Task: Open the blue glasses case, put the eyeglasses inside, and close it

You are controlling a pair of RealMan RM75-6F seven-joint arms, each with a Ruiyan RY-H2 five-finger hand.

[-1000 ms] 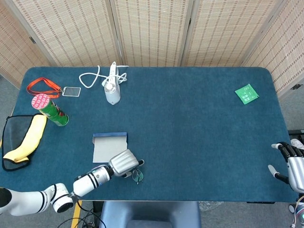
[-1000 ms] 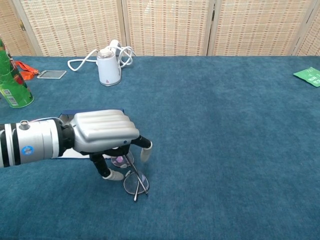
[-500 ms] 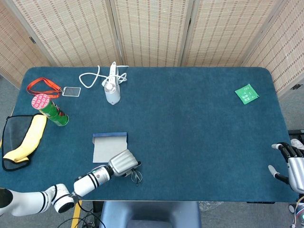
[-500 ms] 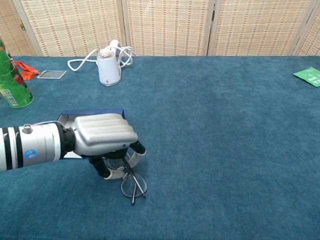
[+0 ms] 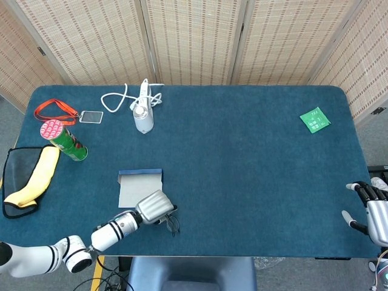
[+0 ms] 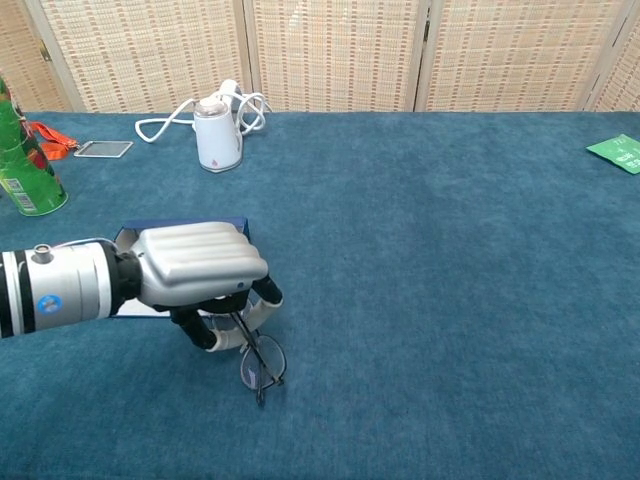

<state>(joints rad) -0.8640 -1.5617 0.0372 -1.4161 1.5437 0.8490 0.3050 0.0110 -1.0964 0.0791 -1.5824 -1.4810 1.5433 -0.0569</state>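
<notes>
The blue glasses case [image 5: 140, 187] lies open on the table, its pale inside facing up and its blue lid edge toward the back. In the chest view the blue back edge and part of the pale inside of the case [image 6: 128, 236] show around my hand. My left hand [image 5: 154, 208] [image 6: 203, 275] is just in front of the case, fingers curled down and pinching the thin-framed eyeglasses [image 5: 171, 223] [image 6: 261, 362], which hang from the fingers and touch the cloth. My right hand [image 5: 373, 212] sits off the table's right front corner with its fingers apart, holding nothing.
A green can [image 5: 66, 140] [image 6: 22, 170], an orange lanyard [image 5: 54, 110] and a yellow-and-black pouch [image 5: 27, 180] occupy the left side. A white device with a cable [image 5: 143, 118] [image 6: 217, 135] stands at the back. A green packet [image 5: 314, 120] lies far right.
The left hand's fingers have curled in around the eyeglasses and the hand has drawn back to the left, pulling the glasses along with it. The right hand has stayed still.
</notes>
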